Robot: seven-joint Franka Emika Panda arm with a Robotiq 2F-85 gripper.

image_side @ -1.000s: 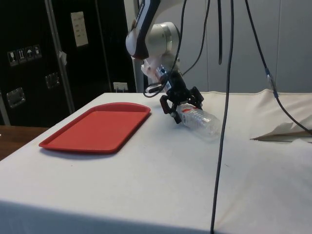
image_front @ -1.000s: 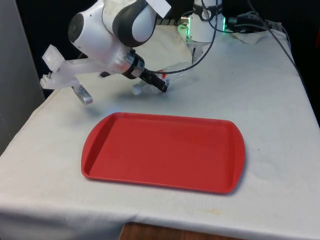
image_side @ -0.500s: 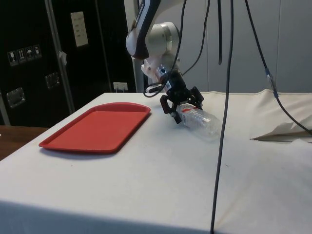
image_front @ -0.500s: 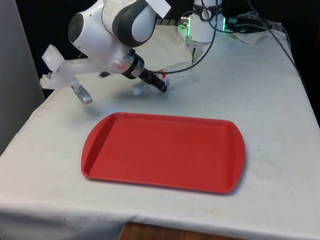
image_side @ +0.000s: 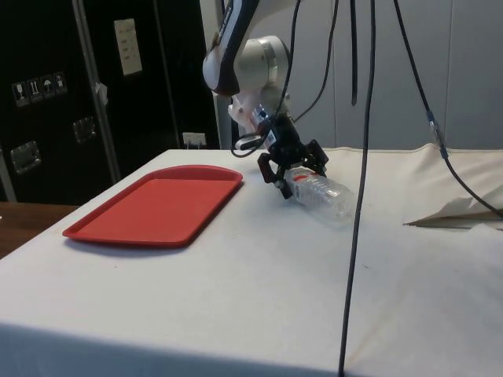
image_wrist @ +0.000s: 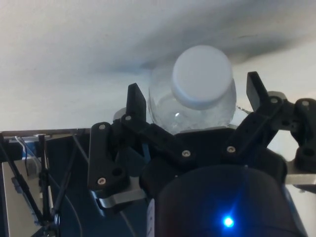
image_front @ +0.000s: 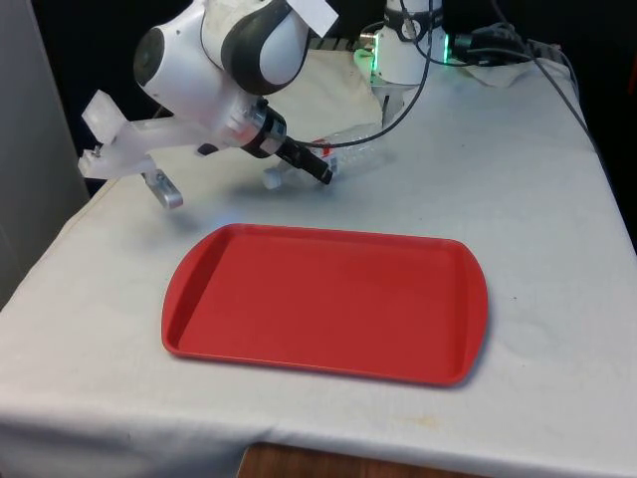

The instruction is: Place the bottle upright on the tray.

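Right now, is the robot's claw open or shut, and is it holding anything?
Claw: open, one finger on each side of the bottle at its cap end, not squeezing it yet. The bottle lies on its side on the white cloth.

A clear plastic bottle (image_wrist: pixel 197 106) with a white cap (image_wrist: pixel 202 76) sits between the two black fingers (image_wrist: pixel 137 102) of the gripper (image_wrist: pixel 196 101), its capped end facing the camera. The fingers stand spread on either side of the bottle's shoulder, a sliver of space showing between each tip and the plastic. Behind the bottle stretches the white cloth (image_wrist: pixel 74 59), darkened by a broad shadow around the bottle.
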